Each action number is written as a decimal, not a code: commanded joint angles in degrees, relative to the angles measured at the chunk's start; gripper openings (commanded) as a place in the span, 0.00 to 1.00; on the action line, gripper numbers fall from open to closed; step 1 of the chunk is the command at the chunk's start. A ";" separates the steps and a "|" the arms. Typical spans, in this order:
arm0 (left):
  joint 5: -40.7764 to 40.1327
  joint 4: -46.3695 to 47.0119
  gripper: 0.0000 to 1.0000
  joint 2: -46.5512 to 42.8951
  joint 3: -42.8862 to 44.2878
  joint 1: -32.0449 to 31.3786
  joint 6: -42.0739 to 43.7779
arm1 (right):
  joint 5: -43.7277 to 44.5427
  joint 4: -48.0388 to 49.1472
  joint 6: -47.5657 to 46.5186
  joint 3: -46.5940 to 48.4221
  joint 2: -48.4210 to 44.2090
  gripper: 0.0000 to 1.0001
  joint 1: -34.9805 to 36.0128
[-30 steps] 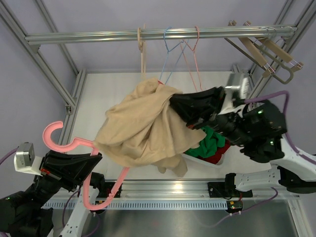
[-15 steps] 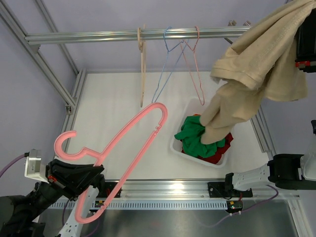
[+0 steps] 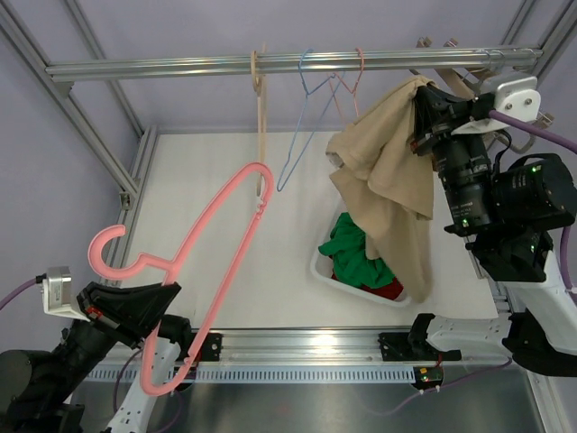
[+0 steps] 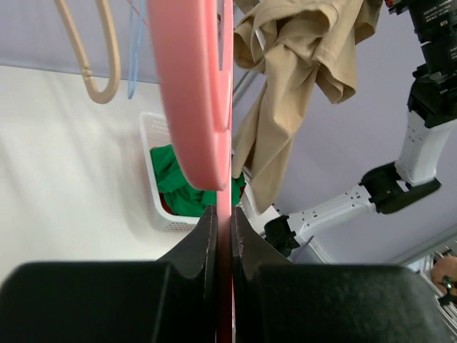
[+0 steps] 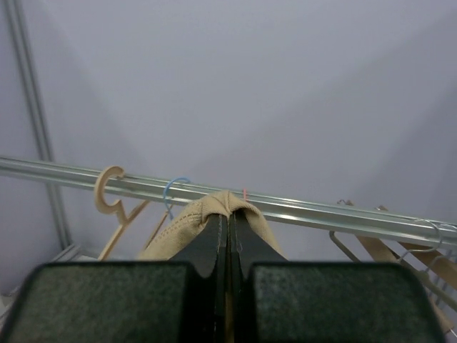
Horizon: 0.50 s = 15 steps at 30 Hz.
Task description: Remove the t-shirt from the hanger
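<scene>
The beige t-shirt (image 3: 388, 171) hangs in the air at about 2 o'clock over the white tabletop (image 3: 207, 162), off the hanger and well apart from it. The right pincer (image 3: 422, 93) is clenched on a bunched fold at the top of the garment. In the right wrist view the two fingers meet with a ridge of the beige cloth pinched between their tips. From that grip the cloth falls in long folds toward 6 o'clock, and its lower end drapes over the 3 o'clock side of the white laundry basket (image 3: 317, 263). It may be touching the rim there, but the top view does not settle that.

The basket stands on the tabletop at about 4 o'clock and holds a crumpled green garment (image 3: 356, 248) with a red one (image 3: 389, 290) under it.

The pink plastic hanger (image 4: 193, 86) is bare and tilted. Its hook points toward 9 o'clock and its long arm reaches up toward 1 o'clock. The left pincer (image 3: 169, 290), at 8 o'clock, is clamped on the hanger just below the hook.

An aluminium rail (image 3: 180, 66) runs across the 12 o'clock side, and a tan hanger (image 3: 261, 126) hangs from it.
</scene>
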 commanded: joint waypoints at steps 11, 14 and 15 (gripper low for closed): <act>-7.47 1.44 0.00 -1.99 -2.79 0.16 2.36 | -7.38 -1.62 1.94 14.78 7.08 0.00 -9.70; -8.70 1.53 0.00 -2.26 -2.87 0.24 2.53 | -7.82 -3.20 2.82 16.11 8.31 0.00 -11.54; -9.31 1.44 0.00 -2.60 -2.96 0.24 2.62 | -7.82 -2.07 2.99 13.49 7.88 0.00 -11.99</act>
